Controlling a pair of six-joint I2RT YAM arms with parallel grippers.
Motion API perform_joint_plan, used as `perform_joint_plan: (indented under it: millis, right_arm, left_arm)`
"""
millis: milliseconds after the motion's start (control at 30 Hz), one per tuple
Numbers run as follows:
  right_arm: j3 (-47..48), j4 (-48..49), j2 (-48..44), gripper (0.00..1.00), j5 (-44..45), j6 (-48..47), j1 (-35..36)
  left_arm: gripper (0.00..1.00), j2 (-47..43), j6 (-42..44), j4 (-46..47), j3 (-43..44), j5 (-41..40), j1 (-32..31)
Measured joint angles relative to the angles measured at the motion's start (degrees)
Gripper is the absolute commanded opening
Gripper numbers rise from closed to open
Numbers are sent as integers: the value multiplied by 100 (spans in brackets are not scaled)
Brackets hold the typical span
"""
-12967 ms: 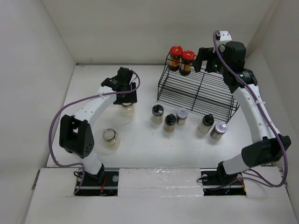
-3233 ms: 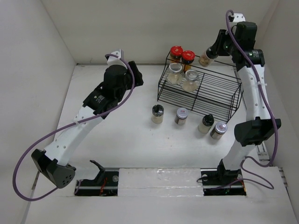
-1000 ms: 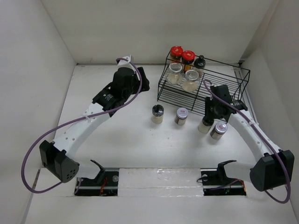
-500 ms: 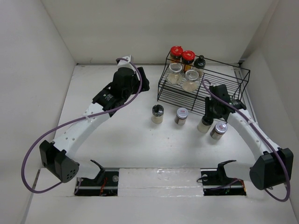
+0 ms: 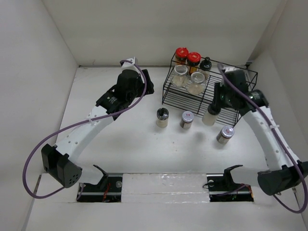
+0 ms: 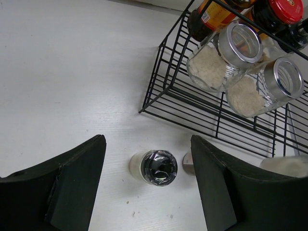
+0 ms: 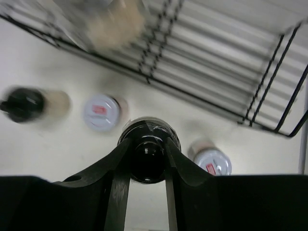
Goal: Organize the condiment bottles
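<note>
My right gripper [image 7: 147, 144] is shut on the black cap of a condiment bottle [image 5: 210, 116] with pale contents, held in the air by the front edge of the black wire rack [image 5: 226, 96]. My left gripper [image 6: 147, 144] hangs open and empty above a black-lidded jar [image 6: 159, 167] standing on the table. Two silver-lidded jars [image 5: 186, 119] [image 5: 224, 134] also stand on the table. The rack holds two red-lidded jars [image 5: 181, 55], a black-capped bottle [image 5: 206, 64] and two wide jars with silver-rimmed lids [image 5: 180, 75].
White walls close in the table on the left, back and right. The rack's right half [image 7: 231, 72] holds nothing. The two arm bases stand at the near edge.
My right gripper has closed on the black-capped bottle and lifted it off the table, up and back toward the rack. The silver-lidded jar beside it stayed put. The left arm has moved up.
</note>
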Motion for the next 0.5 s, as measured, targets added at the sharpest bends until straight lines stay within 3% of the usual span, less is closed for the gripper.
perform_joint_plan:
  millis: [200, 400, 500]
  right_arm:
    - [2723, 13, 278, 2, -280, -63, -118]
    - [3910, 535, 918, 1, -1086, -142, -1202]
    - [4640, 588, 1696, 1, -1279, -179, -1537]
  left_arm:
    - [67, 0, 26, -55, 0, -74, 0]
    - [67, 0, 98, -87, 0, -125, 0]
    - [67, 0, 116, -87, 0, -127, 0]
